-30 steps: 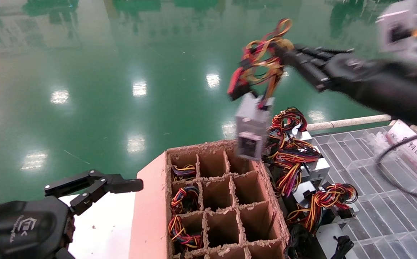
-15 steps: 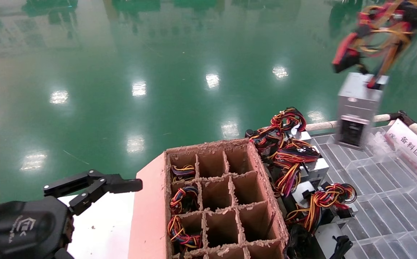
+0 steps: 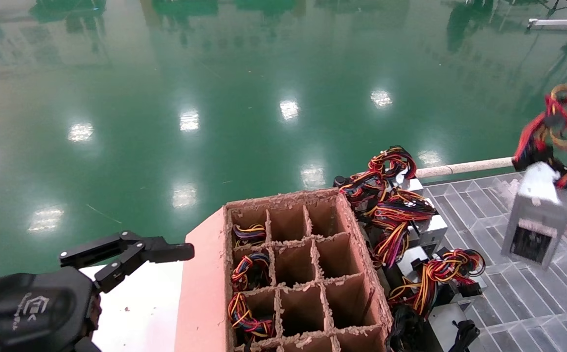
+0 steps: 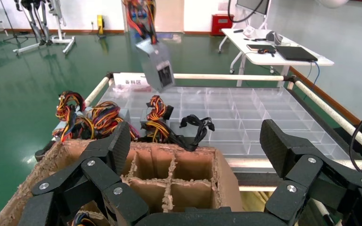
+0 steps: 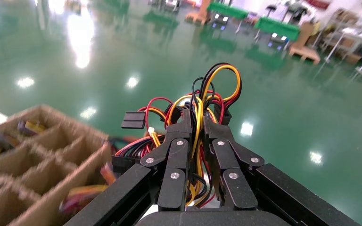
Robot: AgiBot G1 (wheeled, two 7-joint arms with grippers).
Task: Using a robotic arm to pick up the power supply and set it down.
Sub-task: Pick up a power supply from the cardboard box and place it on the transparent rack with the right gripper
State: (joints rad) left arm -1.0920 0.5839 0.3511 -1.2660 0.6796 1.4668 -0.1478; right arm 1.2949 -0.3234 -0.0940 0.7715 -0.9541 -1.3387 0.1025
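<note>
- Grey power supply (image 3: pixel 536 217) is hanging by its wires at the far right above the clear tray (image 3: pixel 532 298), in the head view.
- Left gripper (image 4: pixel 202 155) is sitting open near the cardboard box (image 4: pixel 184 172).
- Right gripper (image 5: pixel 197 123) is clenching the wire bundle (image 5: pixel 207 101).

Power supply (image 3: pixel 537 220) blurred at right of head view, wires (image 3: pixel 564 122) cut by frame edge; right end effector (image 5: pixel 197 123) is out of frame.

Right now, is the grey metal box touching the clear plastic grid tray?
Apart. Left wrist view shows the grey metal box hanging by its wires, floor visible behind, above the tray.
</note>
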